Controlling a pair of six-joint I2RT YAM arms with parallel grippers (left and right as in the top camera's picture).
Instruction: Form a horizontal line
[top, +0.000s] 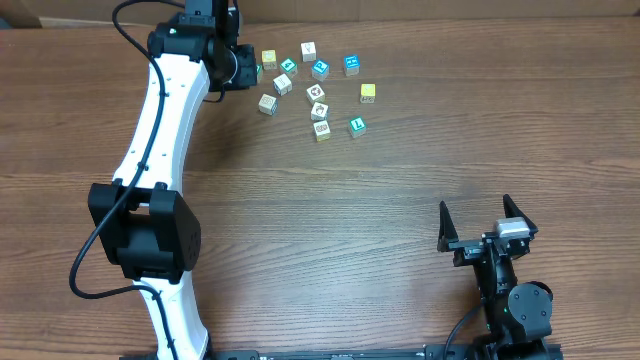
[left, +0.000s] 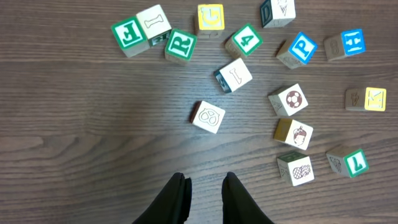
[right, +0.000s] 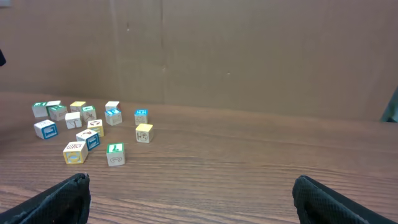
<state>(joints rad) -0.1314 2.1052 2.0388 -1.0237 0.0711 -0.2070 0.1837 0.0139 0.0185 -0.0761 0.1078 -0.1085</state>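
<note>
No horizontal line yet: we see the cubes (top: 318, 92) scattered at upper centre of the counter (top: 400, 180). The left gripper (left: 204, 180), barely ajar and empty, hovers below the pretzel cube (left: 208, 117) in its wrist view; the right gripper (top: 475, 205) gapes wide, empty, lower right. We'd open wider, then pinch one cube squarely on flat faces without nudging neighbours.
</note>
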